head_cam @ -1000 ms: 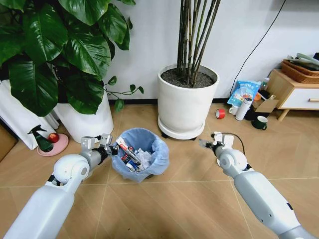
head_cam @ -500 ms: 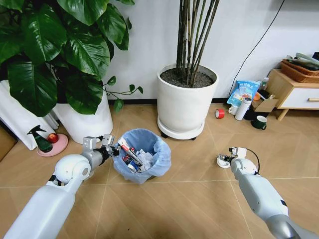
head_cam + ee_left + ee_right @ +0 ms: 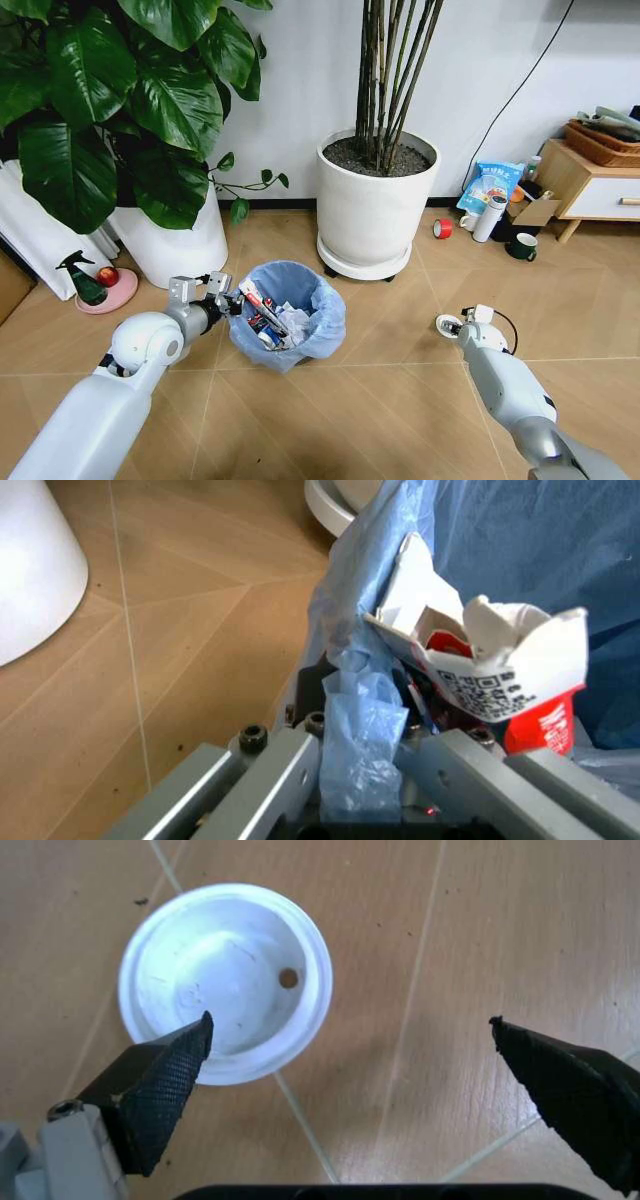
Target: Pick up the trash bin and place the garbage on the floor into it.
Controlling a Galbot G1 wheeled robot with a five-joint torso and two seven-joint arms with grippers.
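A: In the head view, where are the arms?

B: The left end effector (image 3: 222, 298) is closed on the rim of the trash bin (image 3: 290, 313), on the side toward the big-leaf plant pot (image 3: 170, 245). The bin stands on the floor (image 3: 380, 400) in front of the bamboo pot (image 3: 375, 205), with litter already inside. One second ago the right end effector (image 3: 455, 322) was higher and nearer to the bamboo pot. Now it has come down and outward, to the white disc (image 3: 446, 324) lying on the floor. I judge it is preparing to pick this piece.

A: And the left wrist view?

B: The fingers (image 3: 270, 772) pinch the crinkly blue bag (image 3: 355, 735) at the rim. Just beside them a torn red and white carton (image 3: 505, 679) leans in the bin. It carries a QR code; some white marks on the red part I cannot read.

A: The right wrist view?

B: The jaws stand wide open and hold nothing. One fingertip (image 3: 165, 1076) is over the edge of the disc (image 3: 225, 979), the other is well apart over bare floor. The disc has a small hole and no writing. It is not yet grasped.
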